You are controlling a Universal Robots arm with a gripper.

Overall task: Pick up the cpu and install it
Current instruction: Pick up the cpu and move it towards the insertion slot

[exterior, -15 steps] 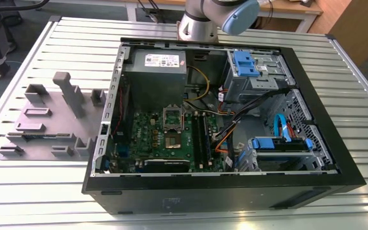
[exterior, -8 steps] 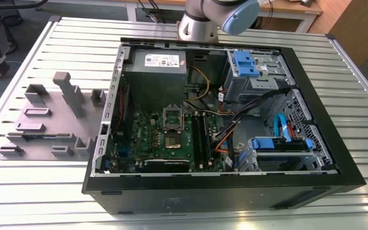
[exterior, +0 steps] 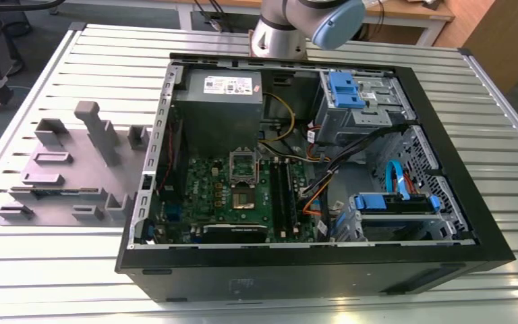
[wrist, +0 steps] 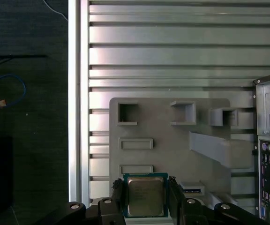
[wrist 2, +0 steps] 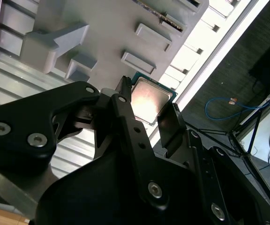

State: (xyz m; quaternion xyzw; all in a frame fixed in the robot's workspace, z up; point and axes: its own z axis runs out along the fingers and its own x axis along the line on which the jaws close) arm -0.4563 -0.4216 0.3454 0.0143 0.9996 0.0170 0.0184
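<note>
The cpu (wrist: 145, 196) is a small square chip with a silvery metal top and a thin green edge. My gripper (wrist: 146, 199) is shut on it, one black finger (wrist: 117, 193) on each side. In both wrist views the chip hangs well above the lilac-grey holder plate (wrist: 172, 140); it shows again in the second wrist view as the cpu (wrist 2: 149, 99) inside the gripper (wrist 2: 146, 107). In the exterior view the open socket (exterior: 243, 198) sits on the green motherboard (exterior: 214, 196), with its silvery frame (exterior: 243, 164) flipped up. The arm (exterior: 304, 23) rises at the far edge.
The open black computer case (exterior: 313, 263) lies on a ribbed metal table (exterior: 61, 263), with a grey power-supply box (exterior: 218, 101), blue drive bays (exterior: 344, 91) and cables inside. The holder plate (exterior: 61, 175) stands at the exterior view's left. The table's edge (wrist: 78, 93) borders dark floor.
</note>
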